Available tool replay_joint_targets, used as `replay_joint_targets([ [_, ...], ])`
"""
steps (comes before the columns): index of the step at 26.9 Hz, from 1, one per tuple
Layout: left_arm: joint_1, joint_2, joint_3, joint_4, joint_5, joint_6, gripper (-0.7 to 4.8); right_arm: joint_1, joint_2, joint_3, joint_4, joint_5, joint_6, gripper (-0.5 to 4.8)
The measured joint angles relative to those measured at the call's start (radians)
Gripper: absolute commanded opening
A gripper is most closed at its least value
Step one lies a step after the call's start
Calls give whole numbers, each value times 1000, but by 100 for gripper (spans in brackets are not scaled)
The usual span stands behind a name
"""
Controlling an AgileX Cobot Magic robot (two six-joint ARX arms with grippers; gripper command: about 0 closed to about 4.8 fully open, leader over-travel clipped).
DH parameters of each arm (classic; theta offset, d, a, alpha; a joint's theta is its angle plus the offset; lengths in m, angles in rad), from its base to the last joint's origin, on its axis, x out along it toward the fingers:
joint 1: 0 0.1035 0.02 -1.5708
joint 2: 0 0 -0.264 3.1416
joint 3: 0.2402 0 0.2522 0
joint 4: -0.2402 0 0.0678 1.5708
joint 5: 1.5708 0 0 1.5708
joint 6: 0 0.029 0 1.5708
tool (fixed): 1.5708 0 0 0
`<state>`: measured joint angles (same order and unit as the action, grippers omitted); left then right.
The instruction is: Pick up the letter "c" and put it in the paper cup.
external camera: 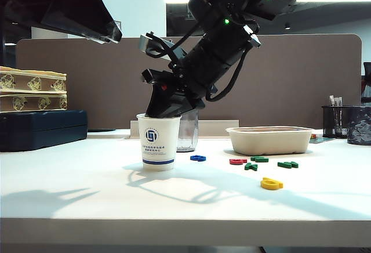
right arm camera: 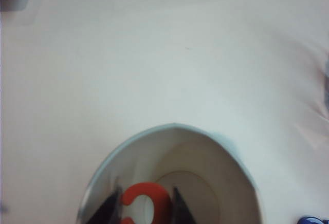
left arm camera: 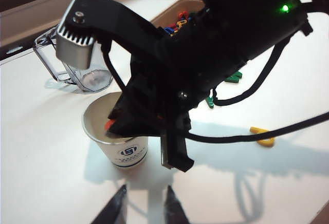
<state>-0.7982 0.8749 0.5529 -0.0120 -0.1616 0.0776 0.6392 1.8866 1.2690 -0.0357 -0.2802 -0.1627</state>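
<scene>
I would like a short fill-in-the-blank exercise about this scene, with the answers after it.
1. The right gripper holds the orange-red letter "c" inside the ____ paper cup.
2. The left gripper hovers with nothing between its ____.
3. Behind the paper cup stands a grey translucent ____ cup.
4. The loose letter nearest the table's front edge is ____.

Answers: white; fingers; plastic; yellow

The right arm reached down from the upper right of the exterior view, its right gripper (right arm camera: 146, 208) tipped steeply downward, jaws clamped on either side of a small piece. The left gripper (left arm camera: 145, 207) hung apart from it, pointing only slightly downward, its fingers (left arm camera: 117, 206) parted and holding nothing.
</scene>
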Motion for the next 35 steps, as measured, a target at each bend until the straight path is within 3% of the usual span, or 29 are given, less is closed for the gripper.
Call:
replay_joint_targets([
  [3, 0, 0, 0, 0, 0, 0, 88, 0, 0, 0, 3, 11, 0, 158],
  [15, 0, 0, 0, 0, 0, 0, 88, -1, -2, 2, 3, 12, 0, 158],
  [26, 0, -150, 0, 0, -60, 39, 88, -76, -229, 2, -98, 20, -35, 158],
  [35, 0, -262, 0, -2, -86, 68, 88, -77, -353, 1, -147, 19, -53, 158],
])
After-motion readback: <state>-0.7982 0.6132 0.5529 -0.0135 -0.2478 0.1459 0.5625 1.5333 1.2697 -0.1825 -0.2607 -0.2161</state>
